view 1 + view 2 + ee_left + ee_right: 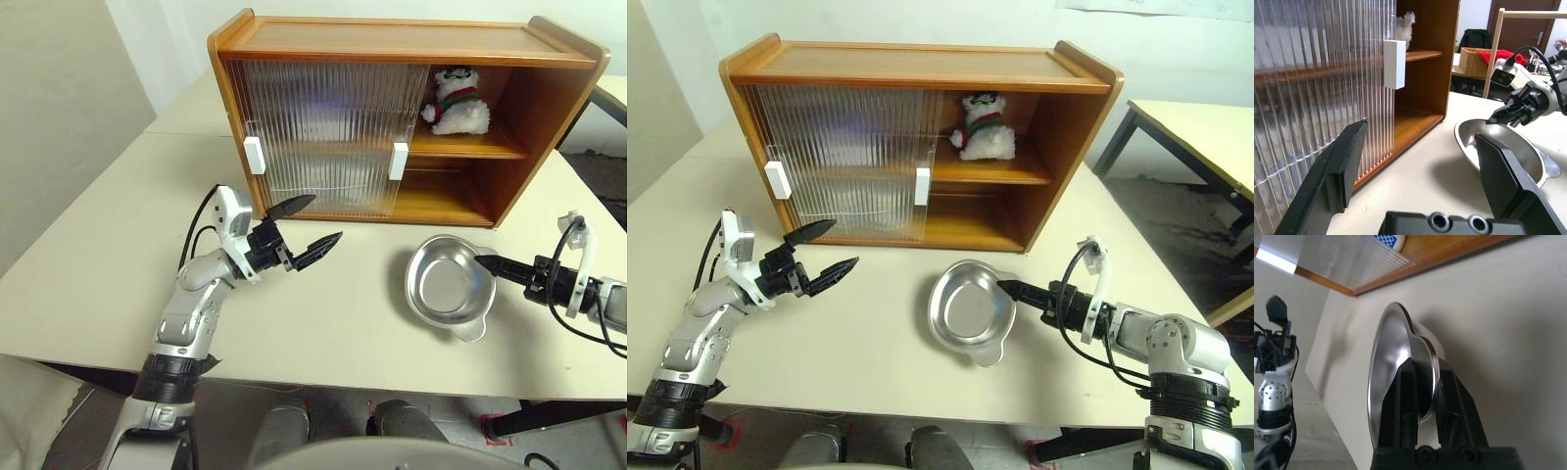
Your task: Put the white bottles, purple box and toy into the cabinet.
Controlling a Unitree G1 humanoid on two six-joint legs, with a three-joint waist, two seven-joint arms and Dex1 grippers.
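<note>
Left gripper (306, 223): raised just above the table (98, 264), near the cabinet's left front corner, fingers spread wide, nothing between them. Cabinet (392, 39): standing at the far side of the table, wooden, two shelves, ribbed translucent sliding doors (323, 137) covering the left portion, two white handles (255, 155) on the door edges, right portion uncovered. Behind the ribbed doors: contents blurred, not identifiable from the head views; a blue-and-white patterned item (1387, 240) visible at the door edge in the right wrist view, identity unclear. Toy (458, 101): seated upright on the upper shelf in the uncovered right portion, against the back wall, near the door edge. Lower shelf in the uncovered portion: bare wood. Steel bowl (446, 286): resting on the table in front of the cabinet's right end, well apart from the left gripper. Right gripper (1422, 382): at the bowl's right rim, fingers closed on the rim, one finger inside the bowl and one outside, as seen in the right wrist view.
</note>
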